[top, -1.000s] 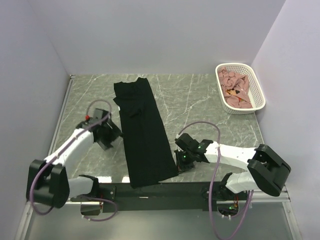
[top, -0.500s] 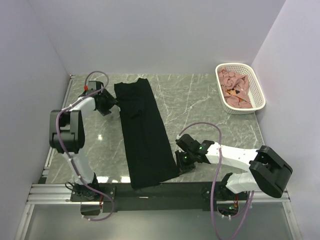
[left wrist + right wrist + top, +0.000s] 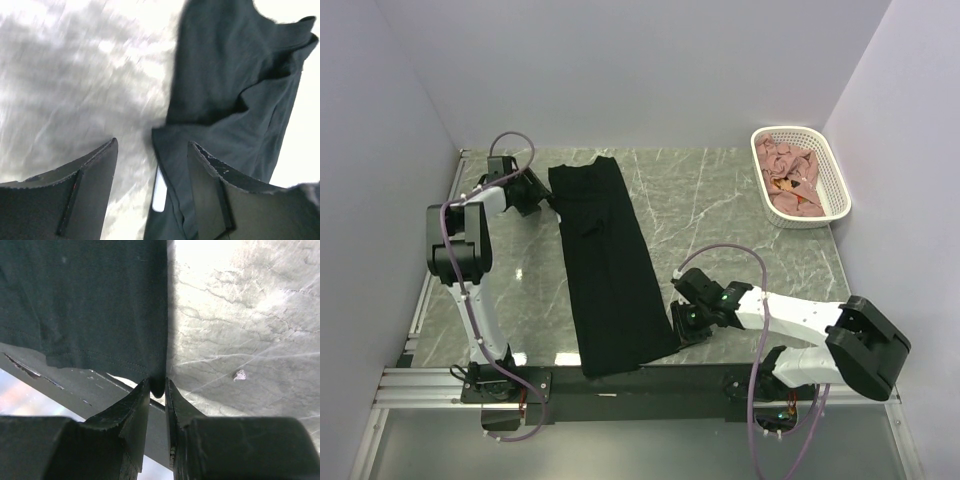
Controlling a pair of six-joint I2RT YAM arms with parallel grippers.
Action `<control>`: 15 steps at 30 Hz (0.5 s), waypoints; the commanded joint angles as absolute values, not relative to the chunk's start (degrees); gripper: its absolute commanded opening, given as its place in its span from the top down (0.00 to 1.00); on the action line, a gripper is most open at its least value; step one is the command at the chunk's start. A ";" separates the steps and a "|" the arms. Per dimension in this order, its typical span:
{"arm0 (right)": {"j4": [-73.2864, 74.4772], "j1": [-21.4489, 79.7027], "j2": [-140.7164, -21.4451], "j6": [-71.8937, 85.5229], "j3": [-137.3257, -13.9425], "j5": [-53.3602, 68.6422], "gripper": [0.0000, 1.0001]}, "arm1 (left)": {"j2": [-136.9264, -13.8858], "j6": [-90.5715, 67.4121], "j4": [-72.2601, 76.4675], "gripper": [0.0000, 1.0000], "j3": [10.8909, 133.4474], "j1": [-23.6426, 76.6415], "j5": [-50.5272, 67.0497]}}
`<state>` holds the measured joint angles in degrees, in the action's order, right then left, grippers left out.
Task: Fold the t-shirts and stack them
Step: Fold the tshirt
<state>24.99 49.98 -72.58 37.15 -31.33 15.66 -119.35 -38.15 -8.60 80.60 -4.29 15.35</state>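
A black t-shirt (image 3: 610, 270) lies folded into a long narrow strip down the middle-left of the marble table. My left gripper (image 3: 538, 192) is at the strip's far left corner, by the collar end. In the left wrist view it (image 3: 152, 144) stands open, with the shirt's (image 3: 225, 85) left edge lying between the fingers. My right gripper (image 3: 680, 328) is at the strip's near right corner. In the right wrist view its jaws (image 3: 158, 385) are slightly parted, and the hem corner of the shirt (image 3: 85, 305) sits between the tips. Pink t-shirts (image 3: 790, 180) are heaped in the basket.
A white lattice basket (image 3: 838, 185) stands at the far right corner against the wall. Walls close in the table on the left, back and right. A black rail (image 3: 620, 382) runs along the near edge, just under the shirt's hem (image 3: 100, 390).
My left arm has swung from the table's middle left up to the shirt's far left corner. The right gripper has stayed at the near corner, and its jaws have parted a little.
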 commanded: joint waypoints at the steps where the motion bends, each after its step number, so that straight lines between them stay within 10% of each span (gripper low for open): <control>1: 25.66 50.01 -70.40 35.95 -30.50 14.50 0.74 | -122.07 -32.97 -5.89 0.38 83.22 -4.39 18.81; 15: 27.86 50.01 -68.82 36.47 -31.46 12.22 0.64 | -126.39 -29.62 -2.90 0.55 82.18 -6.33 28.82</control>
<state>26.89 49.98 -70.61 36.58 -31.33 13.76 -124.31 -31.99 -2.22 83.15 -5.89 25.74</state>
